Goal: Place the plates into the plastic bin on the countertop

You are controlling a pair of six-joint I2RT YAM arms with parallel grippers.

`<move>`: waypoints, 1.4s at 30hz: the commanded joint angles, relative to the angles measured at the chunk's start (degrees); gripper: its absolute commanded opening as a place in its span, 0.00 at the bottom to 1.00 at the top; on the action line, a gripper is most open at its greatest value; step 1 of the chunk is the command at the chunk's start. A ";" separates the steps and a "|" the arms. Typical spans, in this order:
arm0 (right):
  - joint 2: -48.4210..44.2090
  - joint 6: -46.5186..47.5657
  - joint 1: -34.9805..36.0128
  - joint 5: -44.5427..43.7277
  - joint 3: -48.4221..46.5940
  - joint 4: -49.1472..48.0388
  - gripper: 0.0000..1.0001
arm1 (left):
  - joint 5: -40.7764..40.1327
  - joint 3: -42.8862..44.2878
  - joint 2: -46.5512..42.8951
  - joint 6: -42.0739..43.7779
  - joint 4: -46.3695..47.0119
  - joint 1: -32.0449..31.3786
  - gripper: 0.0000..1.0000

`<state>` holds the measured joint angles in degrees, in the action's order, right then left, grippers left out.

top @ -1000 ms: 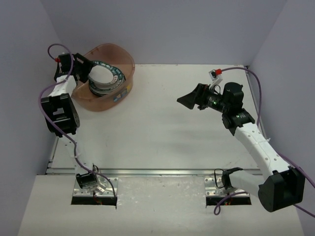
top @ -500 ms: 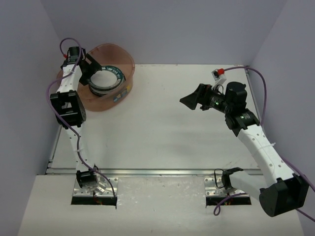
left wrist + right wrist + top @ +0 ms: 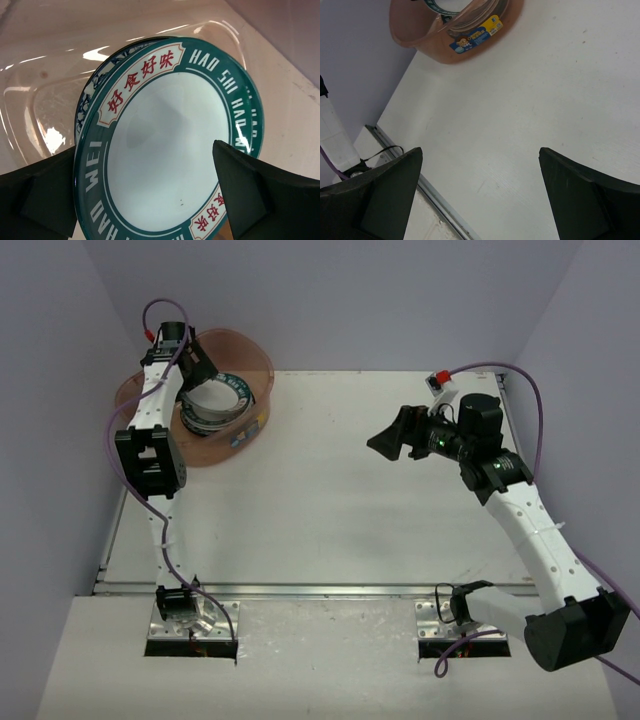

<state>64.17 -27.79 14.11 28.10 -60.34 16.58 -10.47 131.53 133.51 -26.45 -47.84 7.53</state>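
Observation:
The plates [image 3: 215, 402] lie stacked inside the plastic bin [image 3: 215, 448] at the far left of the countertop [image 3: 330, 500]. On top is a teal-rimmed white plate [image 3: 165, 140] with red and white lettering, and a blue floral plate [image 3: 92, 90] peeks out beneath it. My left gripper [image 3: 197, 378] [image 3: 145, 145] hovers open just above the top plate, a finger on either side, holding nothing. Over the right part of the countertop, my right gripper [image 3: 385, 445] [image 3: 481, 149] stands open and empty, facing the bin [image 3: 460, 47].
The bin's label [image 3: 476, 34] faces the table's middle. A metal front edge [image 3: 320, 590] [image 3: 440, 200] borders the countertop near the arm bases. Purple walls close in the left, back and right sides, and the bin sits near the left wall.
My left gripper opened wider. The gripper also turned above the bin. The right gripper rose slightly.

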 commanded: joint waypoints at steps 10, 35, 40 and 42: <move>-1.60 5.43 -0.05 6.11 -1.45 2.75 0.99 | -0.55 4.59 3.69 5.38 -3.35 0.12 1.00; -4.46 4.99 -0.05 4.63 2.33 0.57 0.99 | -6.67 -3.34 -12.85 6.85 -4.60 -3.84 1.00; -7.10 4.80 -0.05 -15.52 1.92 4.90 0.99 | -7.34 -17.12 -34.22 8.68 4.98 -8.33 1.00; -7.30 5.85 0.04 -23.08 0.52 8.81 0.99 | -7.76 -22.36 -40.91 9.81 6.65 -10.01 1.00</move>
<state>58.73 -23.56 14.17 22.65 -57.67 21.04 -16.52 115.64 108.85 -19.03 -48.63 0.73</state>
